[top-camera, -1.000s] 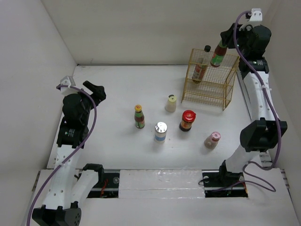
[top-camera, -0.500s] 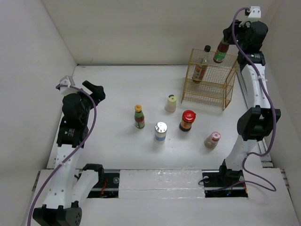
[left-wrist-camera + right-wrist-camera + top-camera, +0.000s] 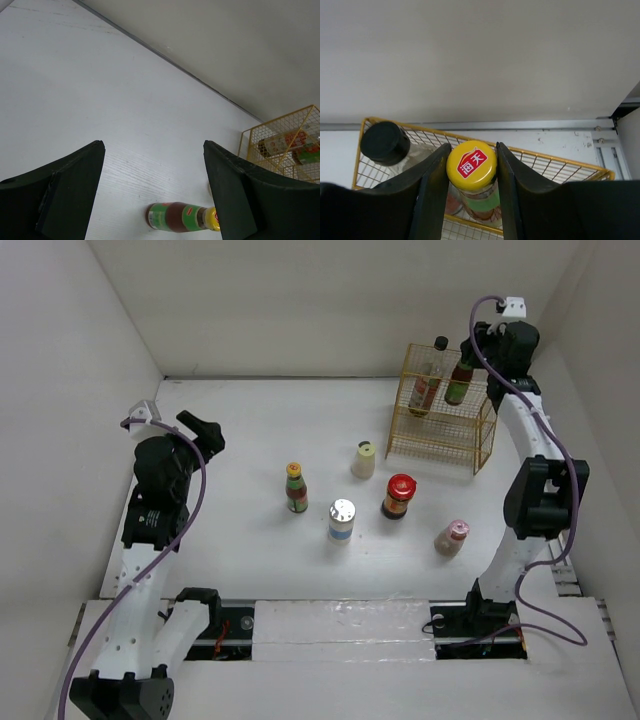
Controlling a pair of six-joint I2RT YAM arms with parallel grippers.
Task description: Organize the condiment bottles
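Right claw clenched on a yellow-capped bottle at the cap; bottle upright in the top tier of the yellow wire rack, beside the black-capped bottle; left claw released, empty, above the worktop; second yellow-capped bottle, cream bottle, silver-capped bottle, red-lidded jar and pink-capped bottle stand apart on the worktop.

plain white walls enclose a white table on three sides, under even light.

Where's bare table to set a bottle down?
Bare: back-left, between the left gripper, back wall and cream bottle; also the near strip before the silver-capped bottle. Crowded: the centre cluster, and the rack where the right gripper holds a yellow-capped bottle.
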